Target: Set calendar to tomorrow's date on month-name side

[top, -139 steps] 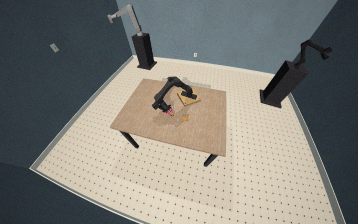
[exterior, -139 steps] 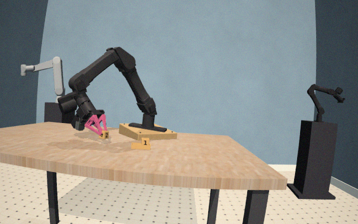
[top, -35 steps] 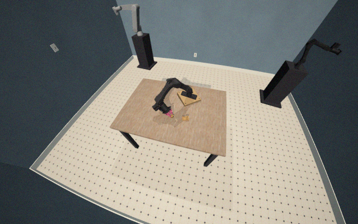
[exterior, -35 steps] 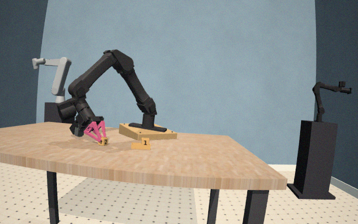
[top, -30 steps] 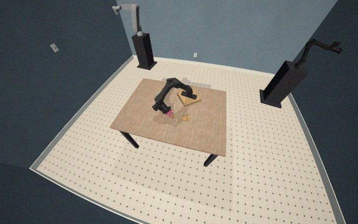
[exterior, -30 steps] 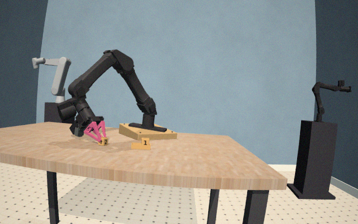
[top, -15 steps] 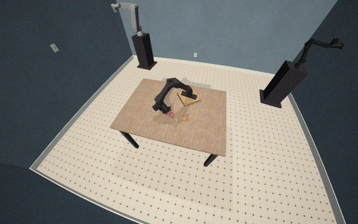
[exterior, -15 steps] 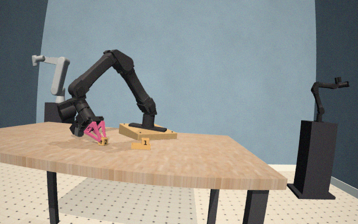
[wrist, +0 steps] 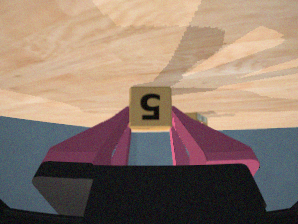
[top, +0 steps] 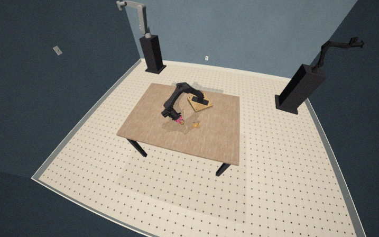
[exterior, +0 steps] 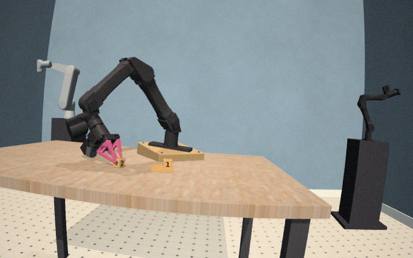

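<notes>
A yellow cube (top: 182,122) (exterior: 119,163) (wrist: 140,95) is between the pink fingertips of my gripper (exterior: 118,159) (wrist: 150,112), which is shut on it. In the exterior view it shows a 2 and, on the side to the left, a partly covered digit. The wrist view shows a 5, upside down in that picture. The cube is low at the table top; I cannot tell if it touches. The yellow tray (top: 194,126) (exterior: 157,168) stands flat to the right, with the other cube (exterior: 167,163) at its right end, showing an upright 1. The tray's left part has no cube. The month's name is not readable.
The arm's wooden base plate (top: 197,109) (exterior: 180,156) is behind the tray on the table (top: 167,135) (exterior: 233,189). Two other arms stand on dark pedestals (top: 152,54) (top: 298,85) away from the table.
</notes>
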`<action>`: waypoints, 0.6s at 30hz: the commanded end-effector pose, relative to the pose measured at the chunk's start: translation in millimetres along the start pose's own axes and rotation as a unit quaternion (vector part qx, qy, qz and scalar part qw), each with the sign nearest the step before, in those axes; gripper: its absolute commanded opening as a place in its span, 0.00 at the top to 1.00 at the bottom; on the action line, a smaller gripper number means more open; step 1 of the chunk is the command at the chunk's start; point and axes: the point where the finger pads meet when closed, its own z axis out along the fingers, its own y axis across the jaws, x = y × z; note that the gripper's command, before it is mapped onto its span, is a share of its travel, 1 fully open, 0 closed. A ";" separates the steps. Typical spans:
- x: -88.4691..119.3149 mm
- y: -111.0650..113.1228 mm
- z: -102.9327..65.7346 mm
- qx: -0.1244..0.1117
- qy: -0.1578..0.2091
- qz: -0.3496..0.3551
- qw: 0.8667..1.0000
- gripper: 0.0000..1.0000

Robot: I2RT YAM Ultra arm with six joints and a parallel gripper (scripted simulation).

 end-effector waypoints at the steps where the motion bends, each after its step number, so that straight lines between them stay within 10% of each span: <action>1: 2.7 0.4 1.3 -0.001 0.004 0.001 1.000 0.74; 18: 2.6 0.4 1.3 -0.001 0.004 0.001 1.000 0.55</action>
